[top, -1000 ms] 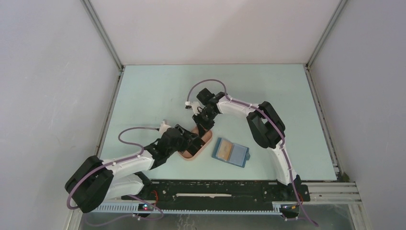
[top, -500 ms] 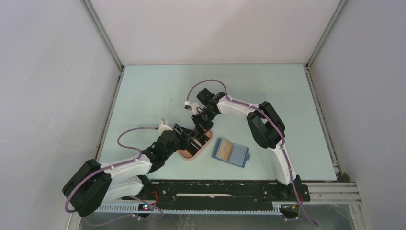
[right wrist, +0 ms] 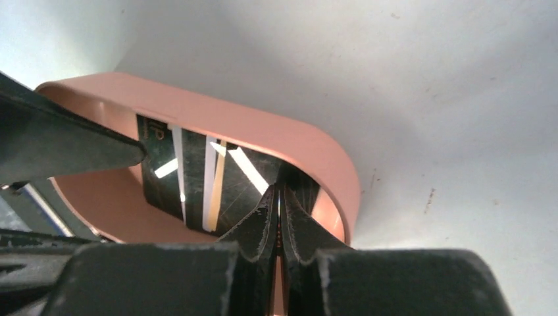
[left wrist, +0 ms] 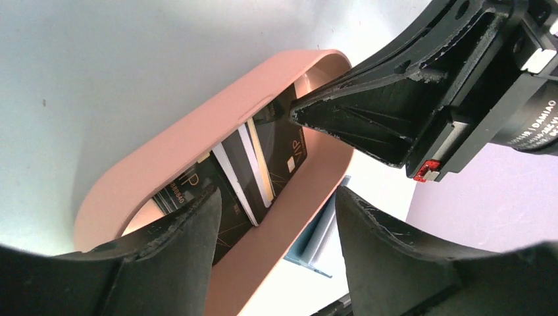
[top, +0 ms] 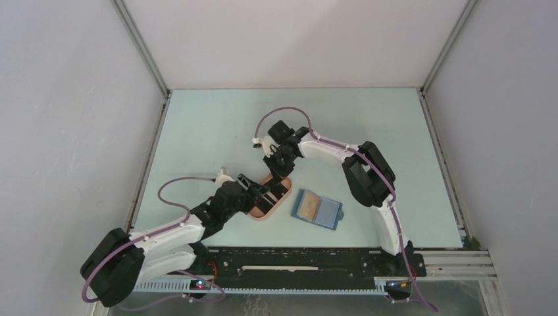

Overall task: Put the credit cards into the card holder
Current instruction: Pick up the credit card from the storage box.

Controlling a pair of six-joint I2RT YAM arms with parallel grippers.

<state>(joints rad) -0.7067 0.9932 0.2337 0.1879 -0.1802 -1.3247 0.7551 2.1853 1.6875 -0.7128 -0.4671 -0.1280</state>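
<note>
The right fingers point(right wrist: 258, 227) are pressed together with only a hairline slit between them, their tips down inside the pink tray point(right wrist: 263, 128) against the edge of the credit cards point(right wrist: 195, 172); whether a card is nipped in that slit cannot be told. The left fingers point(left wrist: 174, 247) are spread wide, hanging over the tray's other end with the cards showing between them and nothing held. Both pairs are matte black, wedge-shaped, with rough, chipped edges. They crowd the same small tray from opposite ends, and in the left wrist view one right finger juts over the tray's far end, partly covering the cards. The cards lie overlapped and tilted in the tray: thin, glossy black rectangles with pale edges catching the light, one showing gold "VIP" lettering, and a tan strip showing among them. The tray is a smooth, oval dish with a raised rounded rim, matte salmon pink. Just beside it on the counter point(top: 217, 125), apart from it and towards the right arm, lies the card holder point(top: 318, 209), open and flat, blue with blue-grey pockets and a tan patch on its left half. The counter is a smooth, pale blue-green sheet marked with small specks. Plain grey walls point(top: 72, 131) stand round it. A purple cable point(top: 283, 110) loops above the right wrist.
</note>
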